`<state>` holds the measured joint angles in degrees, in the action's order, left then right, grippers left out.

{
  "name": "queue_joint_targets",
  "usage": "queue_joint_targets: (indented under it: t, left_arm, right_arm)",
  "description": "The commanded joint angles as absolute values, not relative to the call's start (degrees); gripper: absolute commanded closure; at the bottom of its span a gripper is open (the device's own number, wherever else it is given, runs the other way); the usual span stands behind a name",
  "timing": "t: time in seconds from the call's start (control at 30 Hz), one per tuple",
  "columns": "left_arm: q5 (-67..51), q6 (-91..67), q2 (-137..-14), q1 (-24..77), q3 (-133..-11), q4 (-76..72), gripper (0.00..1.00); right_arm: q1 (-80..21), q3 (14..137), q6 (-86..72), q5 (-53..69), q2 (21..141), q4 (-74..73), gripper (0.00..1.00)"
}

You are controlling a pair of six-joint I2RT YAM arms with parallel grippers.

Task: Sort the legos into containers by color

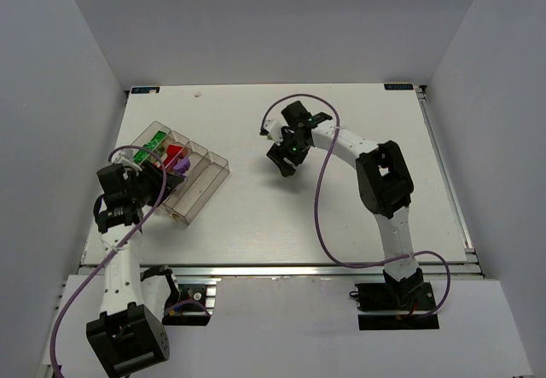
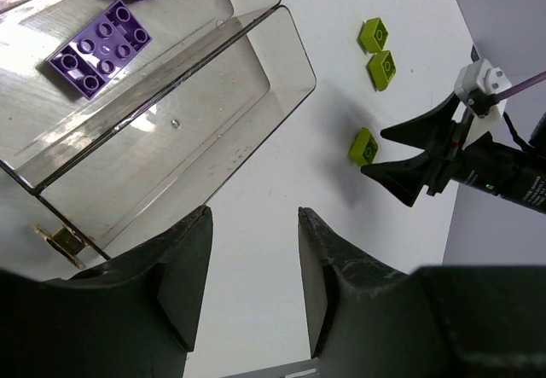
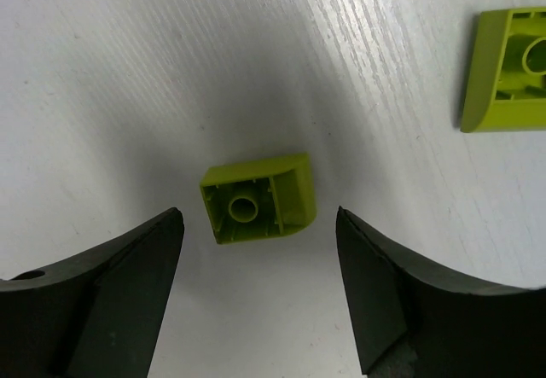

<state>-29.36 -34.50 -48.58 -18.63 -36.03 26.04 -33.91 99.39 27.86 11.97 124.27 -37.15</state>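
Observation:
The clear divided tray [image 1: 203,192] lies at the table's left; it holds green [image 1: 153,145], red [image 1: 176,154] and purple [image 1: 179,164] bricks. In the left wrist view a flat purple brick [image 2: 101,47] lies in a tray compartment [image 2: 256,71]. Three yellow-green bricks [image 2: 364,147] lie on the table. My right gripper [image 3: 258,224] is open just above one upside-down yellow-green brick [image 3: 258,197], a finger [image 3: 375,284] on either side; a second one [image 3: 508,69] lies to the upper right. My left gripper [image 2: 253,267] is open and empty beside the tray's near end.
Grey walls enclose the table on left, back and right. A metal rail [image 1: 281,270] runs along the near edge. A brass latch [image 2: 61,240] sticks out from the tray's corner. The right arm's purple cable [image 1: 322,190] loops over the table's middle.

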Motion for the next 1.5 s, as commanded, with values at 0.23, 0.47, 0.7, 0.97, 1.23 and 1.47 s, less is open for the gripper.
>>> queue_joint_targets:
  t: [0.23, 0.47, 0.7, 0.97, 1.23, 1.47]
  left_arm:
    - [-29.4, -35.2, -47.9, -18.5, -38.3, 26.8, 0.45]
    - [-29.4, -35.2, -48.6, -18.5, -40.2, 28.0, 0.45]
    - [-28.3, -35.3, -45.7, -18.5, -40.7, 31.1, 0.45]
    - [-26.8, -35.2, -42.8, -18.5, -41.8, 36.0, 0.45]
    - [-26.5, -36.2, -42.1, -18.5, -43.2, 36.6, 0.44]
    - [-27.0, -36.9, -41.9, -18.5, -43.9, 35.4, 0.44]
  right_arm:
    - [-33.5, 95.1, -3.4, 7.2, 118.2, -41.2, 0.25]
    - [-34.0, 95.3, -15.4, 9.5, 119.9, -39.9, 0.19]
    - [-36.7, 99.8, -21.0, 4.3, 124.1, -38.9, 0.12]
    - [-37.1, 103.8, -23.5, -5.7, 128.3, -36.8, 0.11]
    - [-36.6, 102.1, -23.7, -6.7, 128.9, -34.4, 0.22]
    - [-36.5, 97.0, -19.3, -6.6, 125.6, -32.8, 0.43]
